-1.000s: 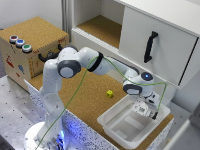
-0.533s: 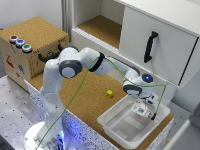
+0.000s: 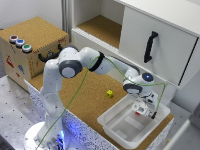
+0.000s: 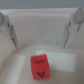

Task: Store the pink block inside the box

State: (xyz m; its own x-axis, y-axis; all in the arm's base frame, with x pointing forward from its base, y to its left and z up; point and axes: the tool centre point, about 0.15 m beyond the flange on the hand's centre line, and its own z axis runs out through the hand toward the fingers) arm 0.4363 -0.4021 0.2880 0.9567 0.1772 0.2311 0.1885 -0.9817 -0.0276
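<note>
My gripper (image 4: 42, 31) hangs with its fingers (image 4: 9, 26) spread wide apart, holding nothing. Directly below, between the fingers, the pink block (image 4: 40, 67) lies on the pale floor of the box (image 3: 113, 123), clear of both pads. In the exterior view my gripper (image 3: 141, 110) hovers over the box's far end, with the small yellow block (image 3: 109, 93) well apart on the cork table (image 3: 82, 102). I judge the block already stored; next I should lift straight up, fingers kept wide
</note>
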